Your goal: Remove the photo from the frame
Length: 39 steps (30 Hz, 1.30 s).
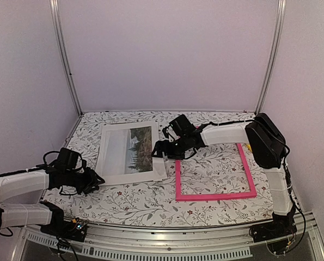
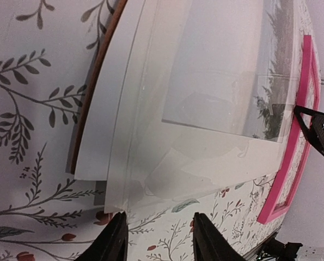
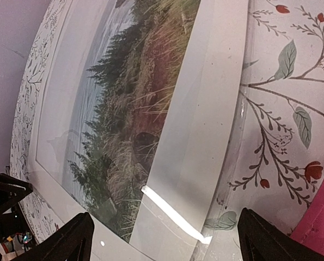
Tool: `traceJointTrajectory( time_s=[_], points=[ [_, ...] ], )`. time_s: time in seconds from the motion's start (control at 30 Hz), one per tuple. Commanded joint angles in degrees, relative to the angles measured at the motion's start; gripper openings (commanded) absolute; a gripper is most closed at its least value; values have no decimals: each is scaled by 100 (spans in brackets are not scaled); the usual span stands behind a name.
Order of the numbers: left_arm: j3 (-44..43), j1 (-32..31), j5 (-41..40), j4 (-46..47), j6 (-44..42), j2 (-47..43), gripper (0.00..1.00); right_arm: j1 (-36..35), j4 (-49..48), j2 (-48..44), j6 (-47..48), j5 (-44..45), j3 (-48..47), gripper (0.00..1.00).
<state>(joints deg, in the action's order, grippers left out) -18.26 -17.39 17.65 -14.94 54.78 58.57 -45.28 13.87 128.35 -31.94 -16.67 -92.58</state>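
The photo [image 1: 128, 153] lies flat on the counter [image 1: 145, 204], left of the frame [image 1: 216, 196] and out of it. It rests on a brown board, under what looks like a clear sheet. The left hand [image 2: 159, 228] sits at the photo's near corner, half parted and empty. The right hand [image 3: 164, 220] hovers over its right edge, spread wide and empty. The photo is probably light, thin and easily creased. The white border at a corner looks the safest hold.
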Motion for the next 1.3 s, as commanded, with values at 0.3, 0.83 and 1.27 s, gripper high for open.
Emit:
traceJointTrajectory(
  time_s=[0.3, 0.83, 1.27],
  points=[
    [-14, -273, 62, -495, -107, -79, 46, -47, 194, -711, -108, -231, 1041, 95],
    [-973, -319, -879, -1400, -662, -143, 58, -167, 201, -507, -129, -239, 820, 94],
    [-1049, -298, -900, -784, -1007, 766, 63, -166, 234, -539, -111, -122, 853, 94]
  ],
)
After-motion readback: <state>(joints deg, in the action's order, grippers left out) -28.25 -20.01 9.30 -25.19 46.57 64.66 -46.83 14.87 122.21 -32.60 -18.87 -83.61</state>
